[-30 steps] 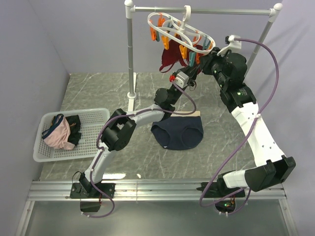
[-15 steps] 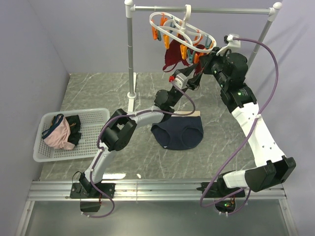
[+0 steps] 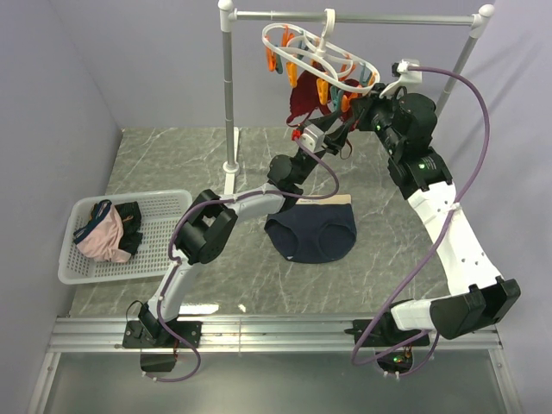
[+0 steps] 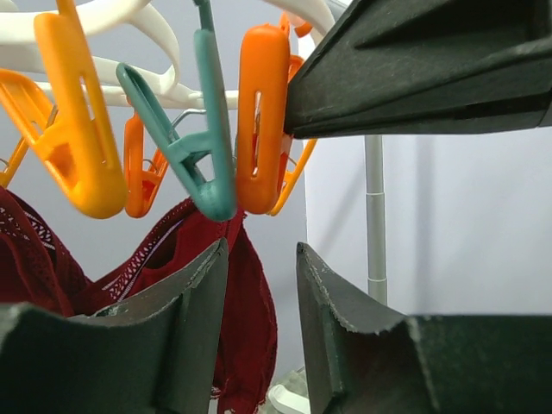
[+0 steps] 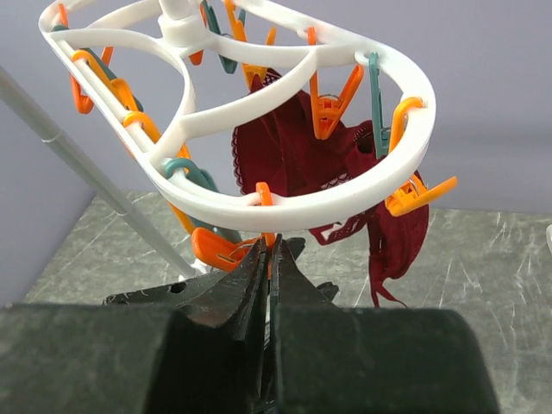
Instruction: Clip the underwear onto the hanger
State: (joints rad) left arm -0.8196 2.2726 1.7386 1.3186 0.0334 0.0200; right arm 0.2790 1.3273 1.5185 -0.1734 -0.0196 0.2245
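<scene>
The underwear (image 3: 312,231), smooth navy fabric with a beige strip showing along the waist, is lying flat on the grey marbled counter (image 3: 172,164), well apart from both claws. The hanger (image 5: 293,203), a white plastic oval ring with curved inner ribs, is hanging by its hook from the metal rail (image 3: 388,17), with its orange and teal clips dangling. A lacy maroon garment (image 5: 285,147) is hanging from it.

The right claw (image 5: 268,259) is pressing its dark, rough-edged fingers together just under the ring. It appears to be nipping an orange clip (image 4: 263,112) at the tips, though the contact is partly hidden. The left claw (image 4: 260,250) is holding its fingers spread, gripping nothing, just below a teal clip (image 4: 194,147) and near the right claw's tip.
</scene>
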